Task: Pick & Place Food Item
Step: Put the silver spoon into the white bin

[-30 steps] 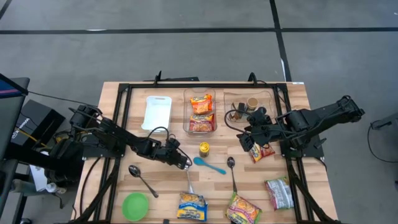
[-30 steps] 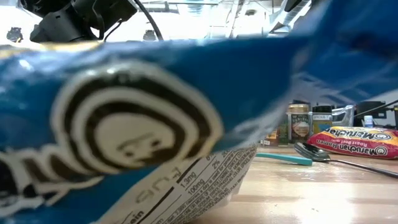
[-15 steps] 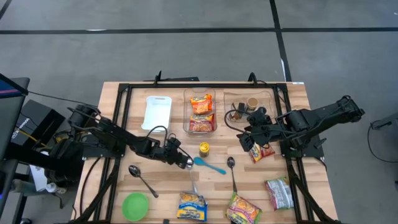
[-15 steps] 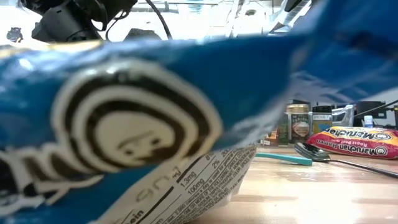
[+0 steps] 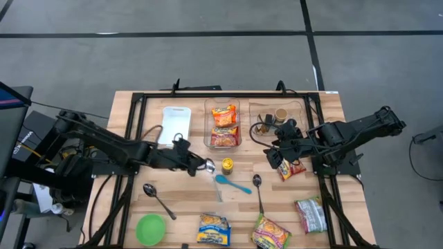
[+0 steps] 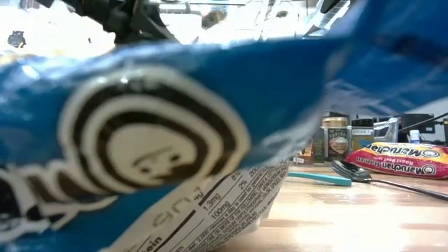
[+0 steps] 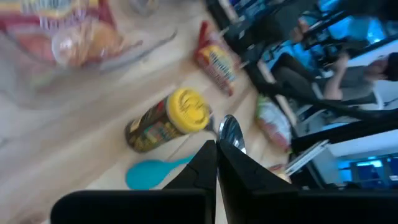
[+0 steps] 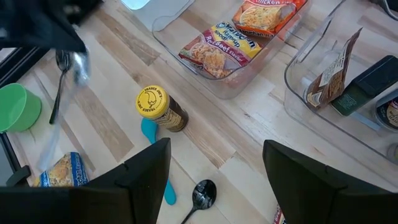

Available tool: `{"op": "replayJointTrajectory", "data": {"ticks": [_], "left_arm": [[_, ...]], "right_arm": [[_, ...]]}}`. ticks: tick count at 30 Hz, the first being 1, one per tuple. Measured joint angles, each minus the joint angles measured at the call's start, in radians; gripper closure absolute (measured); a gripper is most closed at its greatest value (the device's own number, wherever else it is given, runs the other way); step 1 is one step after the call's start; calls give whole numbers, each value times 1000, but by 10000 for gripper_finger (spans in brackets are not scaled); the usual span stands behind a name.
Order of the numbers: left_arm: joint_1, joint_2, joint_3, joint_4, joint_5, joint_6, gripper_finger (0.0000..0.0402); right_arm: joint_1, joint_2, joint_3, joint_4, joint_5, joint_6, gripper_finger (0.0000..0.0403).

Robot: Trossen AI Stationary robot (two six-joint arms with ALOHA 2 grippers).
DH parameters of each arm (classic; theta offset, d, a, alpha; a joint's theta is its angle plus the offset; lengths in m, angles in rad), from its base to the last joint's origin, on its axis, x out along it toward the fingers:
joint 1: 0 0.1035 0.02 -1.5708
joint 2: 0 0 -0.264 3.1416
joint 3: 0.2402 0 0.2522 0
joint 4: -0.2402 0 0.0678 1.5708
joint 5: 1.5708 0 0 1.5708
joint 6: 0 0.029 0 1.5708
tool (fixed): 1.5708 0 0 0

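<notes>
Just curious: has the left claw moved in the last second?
Yes. The left claw has moved up toward the yellow-lidded jar, away from the blue packet.

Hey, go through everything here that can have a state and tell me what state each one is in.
left gripper: fingers shut on a pale utensil
right gripper: fingers open, empty
spice jar: upright, yellow lid on
clear bin: open-topped, noodle packs inside
green bowl: upright, empty
</notes>
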Motion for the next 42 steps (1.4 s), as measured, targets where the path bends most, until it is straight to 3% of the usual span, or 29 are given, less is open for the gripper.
{"op": "replayJointTrajectory", "data": {"ticks": [12,19,25,31,42], "left_arm": [[163,-324,0,-306,-5,135,401],[320,-454,0,-439,-4,335,401],[469,-498,0,-445,-6,568,401],[594,-498,0,-443,-73,725,401],[727,-503,0,-446,-82,793,401]], "right_arm": [[0,0,0,0,0,0,153],[0,0,0,0,0,0,153],[0,0,0,2,0,2,153],[0,0,0,2,0,2,153],[0,0,0,2,0,2,153]]}}
